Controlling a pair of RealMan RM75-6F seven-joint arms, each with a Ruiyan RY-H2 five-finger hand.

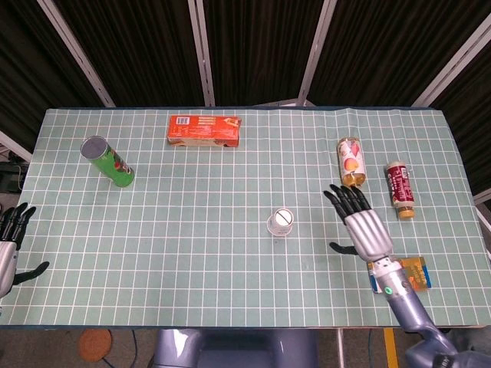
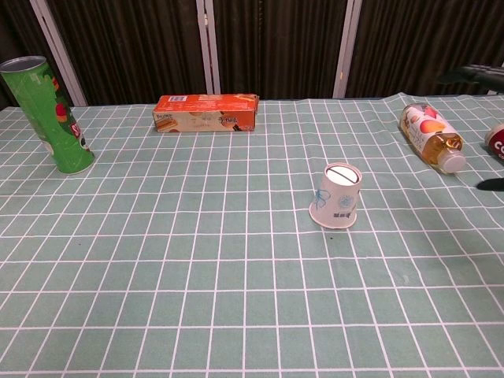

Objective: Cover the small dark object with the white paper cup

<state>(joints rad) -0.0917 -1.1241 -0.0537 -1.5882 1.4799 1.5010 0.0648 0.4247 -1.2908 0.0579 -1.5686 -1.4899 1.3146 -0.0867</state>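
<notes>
The white paper cup (image 1: pixel 281 222) (image 2: pixel 335 196) stands upside down on the green checked table, near its middle. The small dark object is hidden from both views. My right hand (image 1: pixel 360 226) hovers to the right of the cup with its fingers spread and nothing in it; only its dark fingertips (image 2: pixel 475 72) show at the right edge of the chest view. My left hand (image 1: pixel 9 238) stays at the far left edge of the head view, fingers apart and empty.
A green chip can (image 1: pixel 108 162) stands at the left and an orange box (image 1: pixel 204 130) lies at the back. Two bottles (image 1: pixel 350 165) (image 1: pixel 399 188) lie at the right. An orange snack packet (image 1: pixel 399 274) lies near the front right edge.
</notes>
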